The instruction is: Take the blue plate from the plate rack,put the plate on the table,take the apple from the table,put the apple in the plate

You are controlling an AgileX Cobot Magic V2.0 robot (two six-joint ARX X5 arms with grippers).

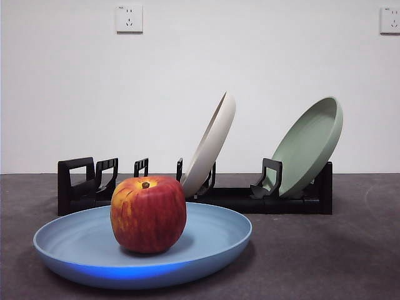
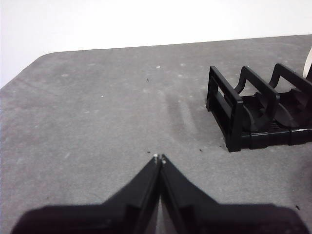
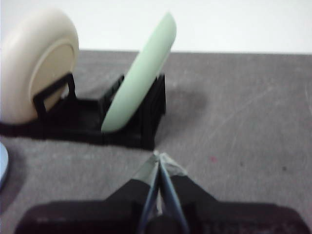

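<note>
The red apple (image 1: 148,214) sits upright in the blue plate (image 1: 75,240), which lies flat on the dark grey table (image 1: 325,256) in front of the black plate rack (image 1: 81,187). A sliver of the blue plate shows in the right wrist view (image 3: 2,165). My left gripper (image 2: 159,158) is shut and empty above bare table, beside the empty end of the rack (image 2: 258,114). My right gripper (image 3: 158,156) is shut and empty just off the rack's other end (image 3: 146,122). Neither arm shows in the front view.
A cream-white plate (image 1: 211,144) and a sage-green plate (image 1: 309,147) lean in the rack's slots; both show in the right wrist view, cream (image 3: 36,63) and green (image 3: 139,78). The table's rounded corner (image 2: 29,66) lies beyond the left gripper. A white wall stands behind.
</note>
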